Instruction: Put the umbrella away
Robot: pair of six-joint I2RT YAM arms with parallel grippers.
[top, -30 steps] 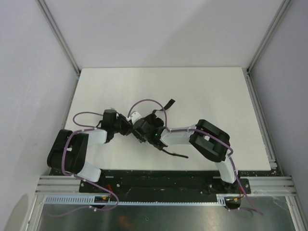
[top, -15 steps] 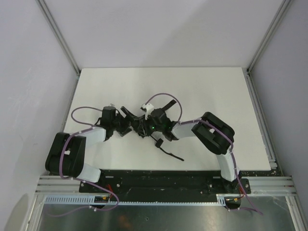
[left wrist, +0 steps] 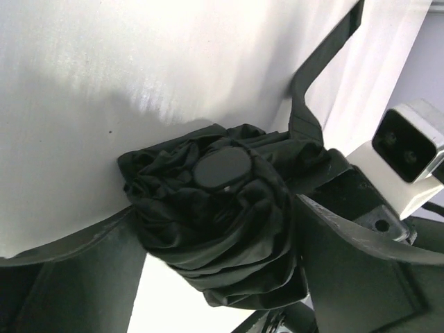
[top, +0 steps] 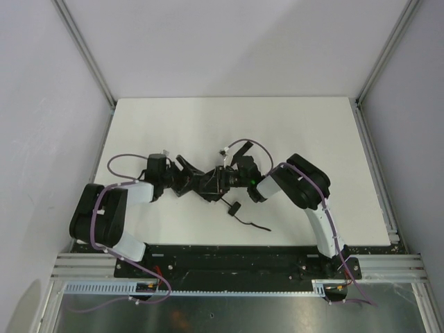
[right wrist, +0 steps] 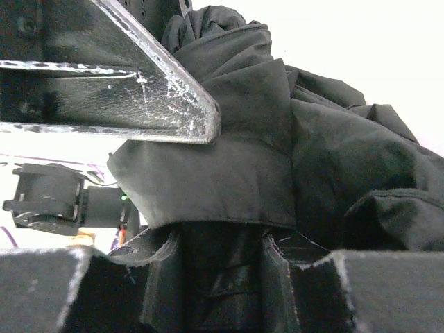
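Nearest, a thin dark strap (top: 251, 223) lies on the bench (top: 305, 132). Mid-bench, the left pincer (top: 187, 179) is closing around one end and the right pincer (top: 223, 182) clamps the other end of the bunched umbrella (top: 207, 186). The step in hand appears to be compacting. The next move calls for gathering loose canopy without the fabric slipping.

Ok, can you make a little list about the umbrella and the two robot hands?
thing: black umbrella, folded, fabric bunched up
place: middle of the table, between the two grippers
left gripper: closing around the umbrella's bunched end
right gripper: shut on its fabric from the other side
strap: lying loose on the table, nearer the arm bases
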